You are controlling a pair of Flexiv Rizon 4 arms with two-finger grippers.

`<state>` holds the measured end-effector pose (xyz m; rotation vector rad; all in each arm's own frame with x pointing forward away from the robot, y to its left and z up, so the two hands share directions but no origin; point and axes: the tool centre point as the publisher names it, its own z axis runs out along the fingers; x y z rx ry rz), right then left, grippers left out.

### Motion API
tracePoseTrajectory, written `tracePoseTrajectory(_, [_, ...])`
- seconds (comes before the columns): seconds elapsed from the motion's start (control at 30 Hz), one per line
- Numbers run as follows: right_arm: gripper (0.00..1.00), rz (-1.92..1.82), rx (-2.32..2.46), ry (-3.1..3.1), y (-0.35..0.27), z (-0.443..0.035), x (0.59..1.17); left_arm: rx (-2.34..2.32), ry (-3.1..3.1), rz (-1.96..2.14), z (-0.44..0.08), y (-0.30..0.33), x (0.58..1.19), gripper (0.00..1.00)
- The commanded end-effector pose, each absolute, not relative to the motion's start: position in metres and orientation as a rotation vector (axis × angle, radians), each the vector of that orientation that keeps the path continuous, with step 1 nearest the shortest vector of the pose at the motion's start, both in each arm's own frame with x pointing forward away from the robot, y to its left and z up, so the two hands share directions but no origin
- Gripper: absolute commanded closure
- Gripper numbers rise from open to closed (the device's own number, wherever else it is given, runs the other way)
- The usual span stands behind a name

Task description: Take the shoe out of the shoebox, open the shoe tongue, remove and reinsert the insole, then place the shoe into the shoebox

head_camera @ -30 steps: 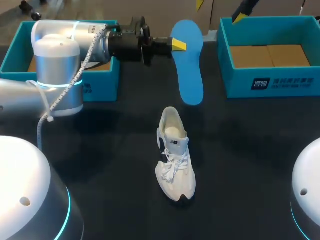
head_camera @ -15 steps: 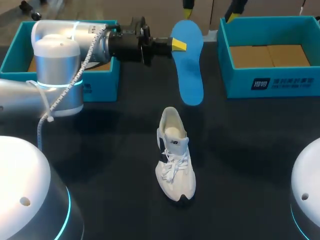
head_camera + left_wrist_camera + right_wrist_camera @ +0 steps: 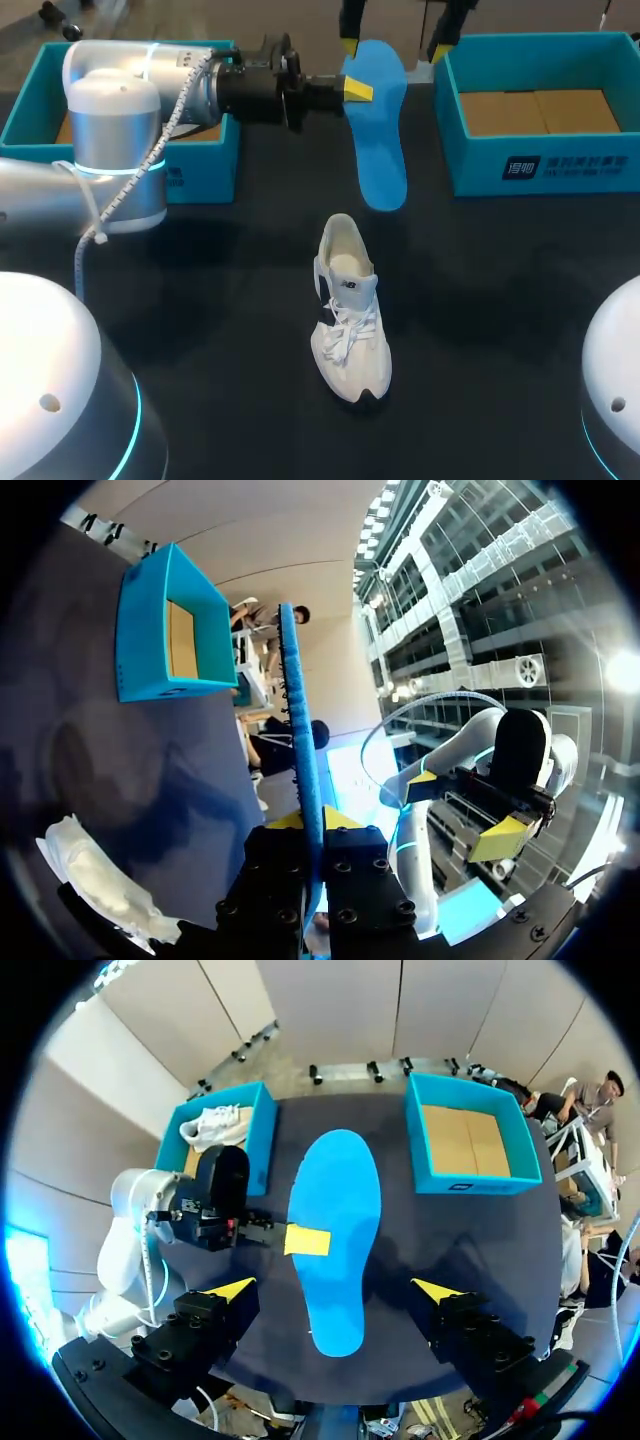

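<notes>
A blue insole hangs in the air over the far middle of the table, with my left gripper shut on its edge. In the left wrist view the insole runs edge-on out from between the fingers of the left gripper. My right gripper hovers open above the insole's far end, one finger on each side, touching nothing. From the right wrist the insole lies flat ahead of the right gripper. The white shoe stands on the black table, tongue pulled up.
One teal shoebox sits at the far left behind my left arm, and in the right wrist view it holds another white shoe. A second teal shoebox at the far right shows only its cardboard floor.
My right gripper has come leftward and down at the far edge, now straddling the insole's far end. The left arm, insole and shoe have not moved.
</notes>
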<state>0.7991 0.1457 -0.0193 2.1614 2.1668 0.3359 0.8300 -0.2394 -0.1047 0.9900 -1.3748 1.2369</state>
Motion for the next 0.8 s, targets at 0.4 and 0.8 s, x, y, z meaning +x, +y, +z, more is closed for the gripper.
tracePoseTrajectory(0.4, [0.0,0.315,2.162,2.163,0.15,-0.017,0.802,0.991,-1.376,1.235,-0.105,-0.24,0.83,1.0])
tracePoseTrajectory(0.8, [0.0,0.476,2.175,2.218,0.135,-0.019,0.8,0.991,-1.376,1.235,-0.105,-0.24,0.83,1.0])
